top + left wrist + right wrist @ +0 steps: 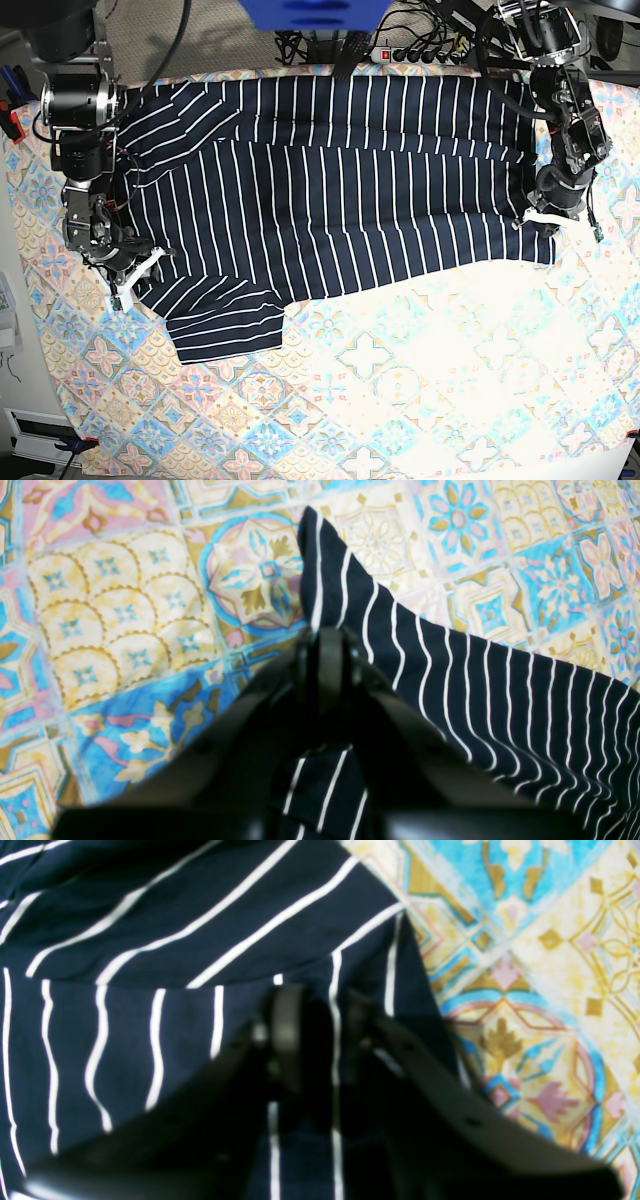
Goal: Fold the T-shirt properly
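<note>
T-shirt (340,200): soft navy fabric, thin wavy white stripes.

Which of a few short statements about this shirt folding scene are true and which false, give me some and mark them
1. The T-shirt is dark with thin white stripes. True.
2. The T-shirt lies on a plain white cloth. False: the tablecloth has a pastel floral tile pattern.
3. The left tool is shut on a corner of the T-shirt. True.
4. The T-shirt is folded into a small square. False: it is spread wide across the table.
5. The right tool is over bare tablecloth, away from the T-shirt. False: it is at the T-shirt's edge, on striped fabric.
</note>
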Controlling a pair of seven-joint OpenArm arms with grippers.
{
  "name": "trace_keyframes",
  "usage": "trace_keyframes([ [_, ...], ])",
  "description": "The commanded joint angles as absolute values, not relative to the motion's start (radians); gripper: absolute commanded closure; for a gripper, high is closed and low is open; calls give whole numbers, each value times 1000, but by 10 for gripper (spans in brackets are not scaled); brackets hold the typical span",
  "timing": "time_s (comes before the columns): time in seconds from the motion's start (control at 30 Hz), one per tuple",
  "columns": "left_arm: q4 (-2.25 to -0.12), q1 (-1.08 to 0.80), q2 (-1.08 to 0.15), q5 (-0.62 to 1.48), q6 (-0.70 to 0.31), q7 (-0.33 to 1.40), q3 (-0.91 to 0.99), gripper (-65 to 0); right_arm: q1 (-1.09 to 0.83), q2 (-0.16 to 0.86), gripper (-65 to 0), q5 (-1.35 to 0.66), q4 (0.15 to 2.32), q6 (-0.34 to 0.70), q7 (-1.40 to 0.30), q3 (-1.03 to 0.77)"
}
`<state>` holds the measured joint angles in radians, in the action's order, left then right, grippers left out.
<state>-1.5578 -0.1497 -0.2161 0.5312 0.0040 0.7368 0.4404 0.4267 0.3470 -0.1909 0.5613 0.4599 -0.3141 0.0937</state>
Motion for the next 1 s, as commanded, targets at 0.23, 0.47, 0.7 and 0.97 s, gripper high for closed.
trace_keyframes([
  [0.23, -1575, -139, -231, 538, 4, 717, 446, 0, 378, 355, -6, -199, 714, 588, -458, 82],
  [0.47, -1575, -139, -231, 538, 4, 717, 446, 0, 229, 387, -6, -282, 995, 588, -575, 81],
  [0.7, -1575, -140, -231, 538, 4, 717, 446, 0, 156, 387, -6, -278, 1090, 590, -579, -39],
  [0.97, -1575, -139, -231, 538, 4, 717, 446, 0, 136, 386, -13, -277, 1127, 590, -432, -114],
])
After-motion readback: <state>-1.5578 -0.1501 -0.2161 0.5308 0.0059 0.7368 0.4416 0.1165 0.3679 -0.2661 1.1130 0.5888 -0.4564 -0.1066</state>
